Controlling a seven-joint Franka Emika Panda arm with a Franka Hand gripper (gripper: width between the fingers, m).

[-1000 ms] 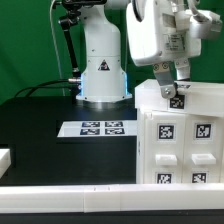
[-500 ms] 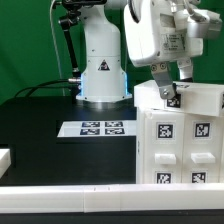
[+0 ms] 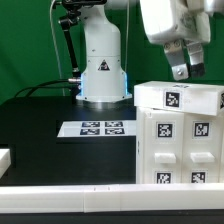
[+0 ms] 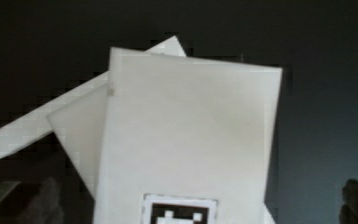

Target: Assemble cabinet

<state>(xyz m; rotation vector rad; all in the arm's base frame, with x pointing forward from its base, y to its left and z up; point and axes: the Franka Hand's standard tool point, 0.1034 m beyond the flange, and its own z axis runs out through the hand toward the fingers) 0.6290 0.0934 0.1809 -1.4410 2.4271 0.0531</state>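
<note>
Standing near the desk's front edge toward the exterior view's right, the cabinet (image 3: 180, 135) looks largely assembled, top panel on; the gripper (image 3: 186, 68) hovers above, jaws parted, empty.

Above the cabinet: my gripper (image 3: 187, 68) hangs clear of the cabinet (image 3: 178, 135), open air between its fingertips and the top panel.
Exterior view's right: the cabinet fills that side of the black table (image 3: 40, 135) from near edge to top panel, blocking any low pass.
Exterior view's left: bare black table lies open; a small white block (image 3: 4, 157) sits at the frame's left edge, near the front rail.
Centre: the marker board (image 3: 97, 128) lies flat just beside the cabinet, no barrier to a pass above it.
Behind: my white robot base (image 3: 103, 62) stands beyond the marker board.
Front: a white rail (image 3: 70, 196) runs along the near table edge.
Wrist view: the cabinet's white panels (image 4: 185, 130) fill the space below; darkness surrounds them.
</note>
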